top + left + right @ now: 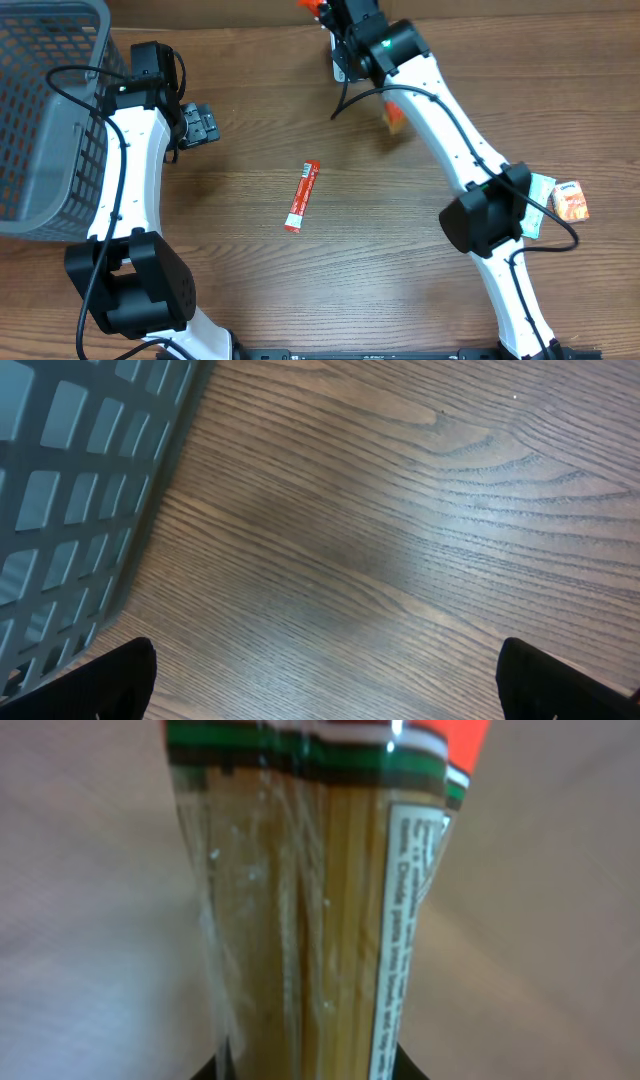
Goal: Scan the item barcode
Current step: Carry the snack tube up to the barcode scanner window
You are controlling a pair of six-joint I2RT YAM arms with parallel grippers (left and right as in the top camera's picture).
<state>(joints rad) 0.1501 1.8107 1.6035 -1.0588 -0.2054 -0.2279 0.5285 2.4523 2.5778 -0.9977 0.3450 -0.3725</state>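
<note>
1. We see the right gripper at about 12 o'clock on the wooden table, at the far edge, with its arm stretched up from 4 o'clock.
2. Its jaws are nearly closed and clamp a spaghetti packet. In the right wrist view the dark fingertips sit on either side of the clear wrapper at the bottom edge.
3. The packet runs straight away from the wrist camera. We make out pale pasta strands, a green and red band at the far end, and a white label of small print along its right side.
4. From overhead, an orange-red tip of the packet shows, just at 11 o'clock of the gripper.
5. The packet's other end, a blurred orange-tan, shows partly under the right arm.
6. The left gripper sits at about 10 o'clock, jaws spread wide and holding nothing, over bare wood.
7. A grey mesh basket stands just at 9 o'clock of it.
8. A red sachet lies near the table's centre, well apart from both grippers.
9. At 3 o'clock, an orange packet lies just beside a green-and-white packet next to the right arm.
</note>
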